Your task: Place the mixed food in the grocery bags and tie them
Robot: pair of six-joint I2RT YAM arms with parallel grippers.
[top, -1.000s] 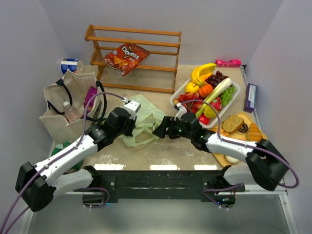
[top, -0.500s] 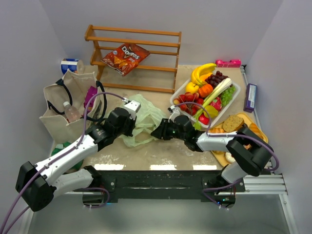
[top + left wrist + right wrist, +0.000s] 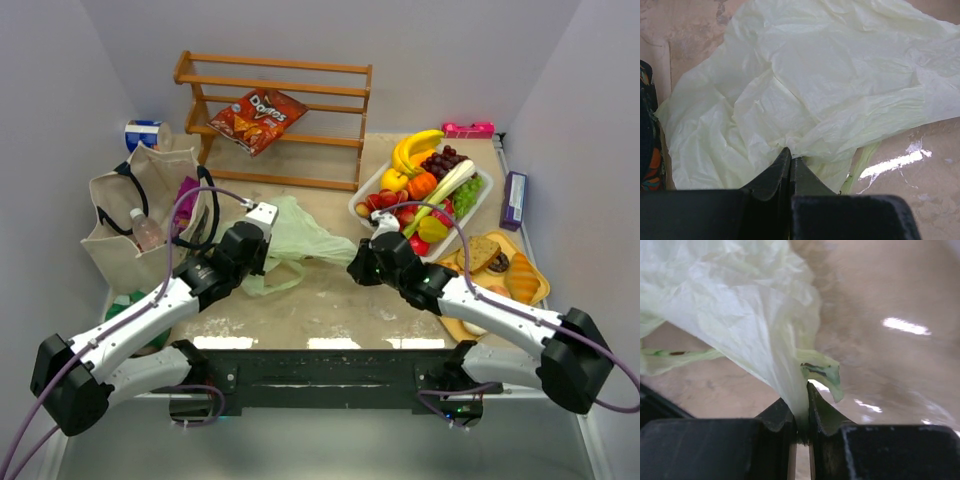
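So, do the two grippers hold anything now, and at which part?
Both hold the pale green plastic bag. The left gripper pinches a fold of film on its left side; the right gripper pinches its drawn-out right end.

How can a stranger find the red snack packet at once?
Look at the wooden rack at the back of the scene, left of centre. The red Doritos packet lies tilted across its shelves. It is the only thing on the rack, flat and orange-red.

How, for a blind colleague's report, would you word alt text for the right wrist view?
The right tool is shut on a fold of the pale green plastic bag, which fans up and left over the tan table.
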